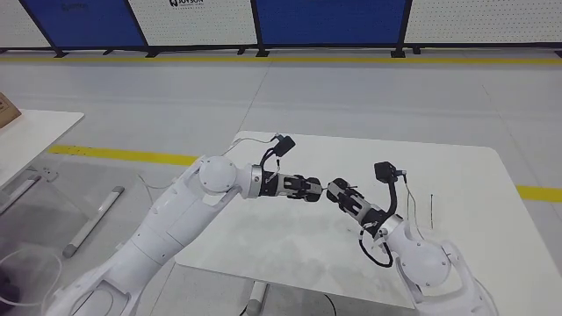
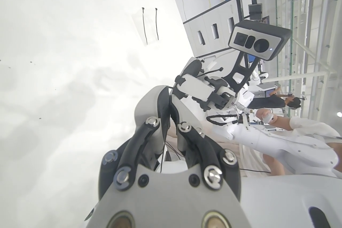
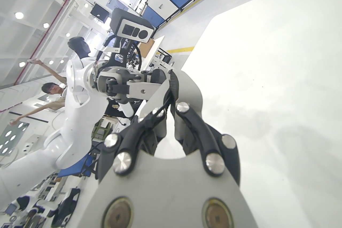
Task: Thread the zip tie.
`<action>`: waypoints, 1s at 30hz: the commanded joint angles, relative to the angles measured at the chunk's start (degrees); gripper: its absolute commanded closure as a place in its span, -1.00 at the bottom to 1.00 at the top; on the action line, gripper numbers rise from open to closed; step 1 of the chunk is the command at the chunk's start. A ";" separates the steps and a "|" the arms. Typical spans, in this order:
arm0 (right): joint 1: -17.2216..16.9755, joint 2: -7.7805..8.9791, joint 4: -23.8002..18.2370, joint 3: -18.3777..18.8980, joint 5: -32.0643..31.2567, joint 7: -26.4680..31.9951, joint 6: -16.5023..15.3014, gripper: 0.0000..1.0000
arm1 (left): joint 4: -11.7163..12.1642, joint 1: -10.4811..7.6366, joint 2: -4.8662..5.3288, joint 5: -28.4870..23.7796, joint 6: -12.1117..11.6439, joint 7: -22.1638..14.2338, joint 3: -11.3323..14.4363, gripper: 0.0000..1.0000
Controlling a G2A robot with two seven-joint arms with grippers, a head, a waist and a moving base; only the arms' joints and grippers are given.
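**Both grippers meet on the tie above the desk**

The two arms come together in the air over the white desk [image 1: 457, 175], about midway between its near and far edges and somewhat left of its middle. The left gripper [image 2: 168, 95] and the right gripper [image 3: 171, 98] point at each other, tip almost against tip.

The right gripper's fingers are pressed together on the black zip tie [image 2: 213, 71]. In the left wrist view a short length of the tie, ending in its small head, sticks out sideways from that gripper. The left gripper's fingers are also closed. A thin black strand runs along the seam between them, so it too seems clamped on the tie. The tie hangs clear of the desk surface.

Two spare zip ties [image 2: 150, 25] lie side by side and flat on a clear sheet [image 2: 137, 23], between the grippers and the desk's right edge, well apart from both.
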 commanded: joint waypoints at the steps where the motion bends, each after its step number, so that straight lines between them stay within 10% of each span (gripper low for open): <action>1: 0.00 0.00 0.00 0.00 0.00 0.01 0.00 1.00 | 0.01 0.00 0.00 -0.02 -0.01 -0.02 0.00 1.00; 30: -1.48 0.45 -0.59 1.49 1.13 -0.73 -0.55 1.00 | -0.59 0.51 0.12 0.35 -0.63 0.45 0.10 1.00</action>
